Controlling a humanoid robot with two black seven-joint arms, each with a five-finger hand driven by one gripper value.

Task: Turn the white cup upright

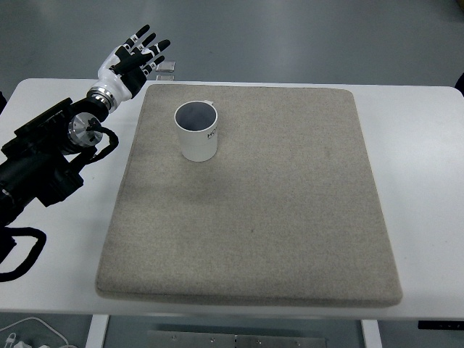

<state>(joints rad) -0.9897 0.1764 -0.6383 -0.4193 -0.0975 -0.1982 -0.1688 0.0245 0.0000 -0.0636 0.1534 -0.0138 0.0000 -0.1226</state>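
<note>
A white cup [197, 131] stands upright on the beige felt mat [275, 210], near its far left corner, with its dark open mouth facing up. My left hand [135, 59] is raised over the table's far left, up and to the left of the cup and apart from it. Its fingers are spread and hold nothing. The black left arm [43, 159] reaches in from the left edge. No right arm shows.
The mat covers most of the white table [420, 159]. A small clear object [167, 69] shows just past the table's far edge, beyond the mat's far left corner, beside my left hand. Black cable loops hang at the left edge [18, 254].
</note>
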